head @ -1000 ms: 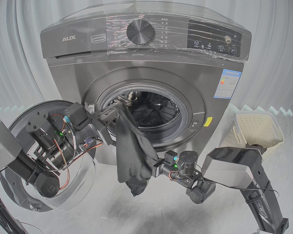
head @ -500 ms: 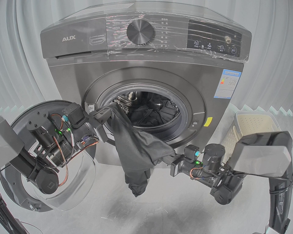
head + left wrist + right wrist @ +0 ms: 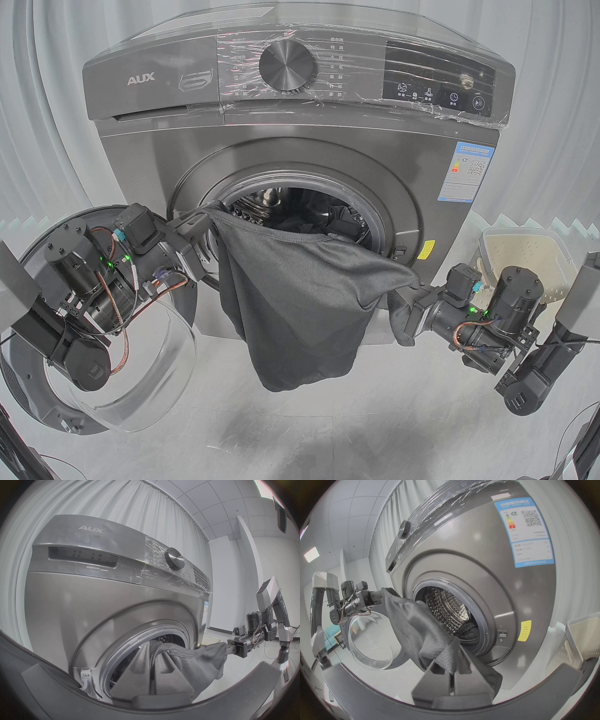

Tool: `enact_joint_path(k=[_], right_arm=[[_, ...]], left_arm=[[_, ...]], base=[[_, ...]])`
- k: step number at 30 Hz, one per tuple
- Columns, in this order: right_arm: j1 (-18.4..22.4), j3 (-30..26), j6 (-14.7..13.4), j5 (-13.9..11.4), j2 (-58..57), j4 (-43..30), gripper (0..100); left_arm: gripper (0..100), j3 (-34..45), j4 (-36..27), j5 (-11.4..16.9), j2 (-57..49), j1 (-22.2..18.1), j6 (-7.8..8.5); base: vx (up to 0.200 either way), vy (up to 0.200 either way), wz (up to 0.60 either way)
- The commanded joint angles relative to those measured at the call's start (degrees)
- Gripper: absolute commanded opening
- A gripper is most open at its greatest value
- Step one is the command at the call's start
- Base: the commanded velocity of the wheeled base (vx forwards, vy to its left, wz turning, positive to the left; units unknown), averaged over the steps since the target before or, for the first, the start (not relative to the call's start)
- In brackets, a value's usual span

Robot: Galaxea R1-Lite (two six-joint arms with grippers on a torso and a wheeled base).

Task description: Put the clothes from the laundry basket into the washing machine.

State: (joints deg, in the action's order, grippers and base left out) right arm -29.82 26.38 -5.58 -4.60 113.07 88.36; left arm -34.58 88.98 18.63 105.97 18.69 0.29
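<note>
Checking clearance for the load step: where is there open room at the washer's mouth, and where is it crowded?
Free: the upper arc of the drum opening, above the dark garment; and the floor below it, beside the open door. Crowded: the lower opening, spanned by the garment held by the left gripper and right gripper.

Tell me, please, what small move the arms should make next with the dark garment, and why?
Probably ease both grippers apart and up in front of the drum opening: the left gripper and right gripper each pinch the garment, which is spread across that opening, mostly hanging below and outside it.
</note>
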Motion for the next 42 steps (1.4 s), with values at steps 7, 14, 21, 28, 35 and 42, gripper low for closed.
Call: enact_joint_path(k=[7,14,21,28,35,42], right_arm=[[0.46,0.43,-2.50,0.82,-4.08,0.24,0],[0.46,1.74,-2.77,3.63,-6.19,0.15,0],[0.55,1.13,-2.41,4.07,-10.94,0.06,0],[2.13,1.04,-2.15,3.98,-11.91,0.06,0],[2.22,1.48,-2.06,4.07,-13.75,-0.03,0],[1.96,1.57,-2.06,4.16,-13.84,-0.03,0]], left_arm=[[0,1.10,0.05,0.27,-2.17,-1.11,0.32],[0,4.53,0.05,0.45,-2.61,-1.55,1.11],[0,5.49,0.05,0.36,-4.55,-1.81,1.11],[0,5.14,0.05,0.18,-5.78,-1.90,1.03],[0,4.61,0.05,0.27,-7.62,-1.90,0.85],[0,4.53,0.05,0.45,-8.33,-1.90,0.76]], base=[[0.000,0.000,0.00],[0.000,0.000,0.00],[0.000,0.000,0.00],[0.000,0.000,0.00],[0.000,0.000,0.00],[0.000,0.000,0.00]])
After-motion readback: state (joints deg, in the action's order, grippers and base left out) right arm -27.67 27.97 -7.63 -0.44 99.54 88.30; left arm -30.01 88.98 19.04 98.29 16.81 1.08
